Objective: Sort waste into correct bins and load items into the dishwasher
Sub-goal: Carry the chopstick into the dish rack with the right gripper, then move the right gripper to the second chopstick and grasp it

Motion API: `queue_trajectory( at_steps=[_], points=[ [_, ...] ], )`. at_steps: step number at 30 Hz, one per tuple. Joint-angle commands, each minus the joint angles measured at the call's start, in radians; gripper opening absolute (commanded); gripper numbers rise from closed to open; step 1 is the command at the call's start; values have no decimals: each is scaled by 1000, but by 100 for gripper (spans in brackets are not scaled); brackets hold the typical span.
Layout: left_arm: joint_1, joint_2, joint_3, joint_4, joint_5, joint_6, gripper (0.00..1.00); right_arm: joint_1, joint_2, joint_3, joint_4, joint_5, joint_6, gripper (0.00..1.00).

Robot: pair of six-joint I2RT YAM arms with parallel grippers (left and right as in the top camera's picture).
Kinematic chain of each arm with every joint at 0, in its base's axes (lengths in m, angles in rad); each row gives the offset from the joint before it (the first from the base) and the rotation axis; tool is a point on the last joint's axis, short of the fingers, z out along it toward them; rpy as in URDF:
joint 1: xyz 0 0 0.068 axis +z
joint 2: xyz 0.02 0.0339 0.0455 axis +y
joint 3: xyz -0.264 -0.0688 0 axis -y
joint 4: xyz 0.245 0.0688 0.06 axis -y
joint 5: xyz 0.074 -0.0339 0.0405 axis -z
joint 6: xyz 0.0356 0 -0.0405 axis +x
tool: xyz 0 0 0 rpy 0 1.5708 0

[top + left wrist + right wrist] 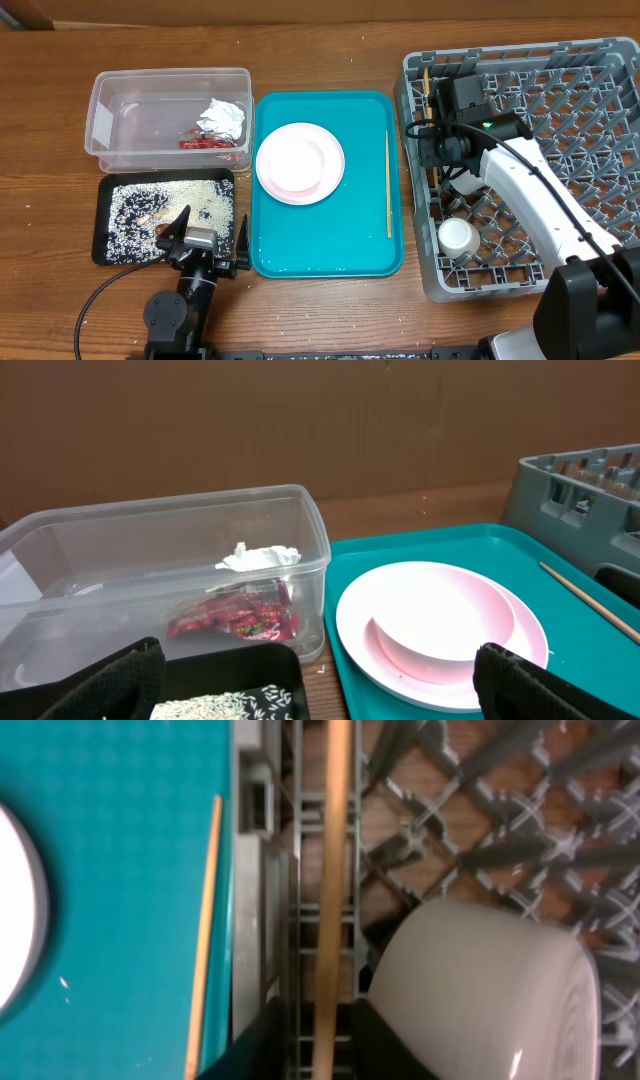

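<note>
Chopstick of thin wood [333, 870] lies along the left edge of the grey lattice dish rack [412, 125], beside a small white cup [480, 990]. Right gripper [318, 1055] straddles it, fingers slightly parted. Left gripper [205, 248] hangs spread wide over the near edge of the shallow black tray [101, 245].

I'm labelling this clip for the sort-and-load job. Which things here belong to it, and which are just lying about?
Job: tissue, red wrapper, food scraps, clear tub, black tray, white plate, pink plate, loose chopstick, racked chopstick, cup, dish rack.
Just there: teal tray, black cable, table.
</note>
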Motion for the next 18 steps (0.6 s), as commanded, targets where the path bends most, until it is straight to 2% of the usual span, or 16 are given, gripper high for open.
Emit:
queue_trajectory(
  at_steps=[1, 4, 6, 11, 18],
  points=[
    [3, -11, -6, 1, 3, -6, 100, 39, -27, 10, 8, 4, -29, 41],
    [3, -11, -6, 1, 3, -6, 100, 126, -44, 10, 2, -35, -29, 48],
    [3, -11, -6, 1, 3, -6, 100, 182, -41, 6, -2, -38, -29, 49],
    [3, -11, -6, 1, 3, -6, 100, 303, 11, -9, 26, 0, 68, 47],
    [3, -11, -6, 1, 3, -6, 100, 336, 182, -24, 116, 148, 179, 43]
  ],
)
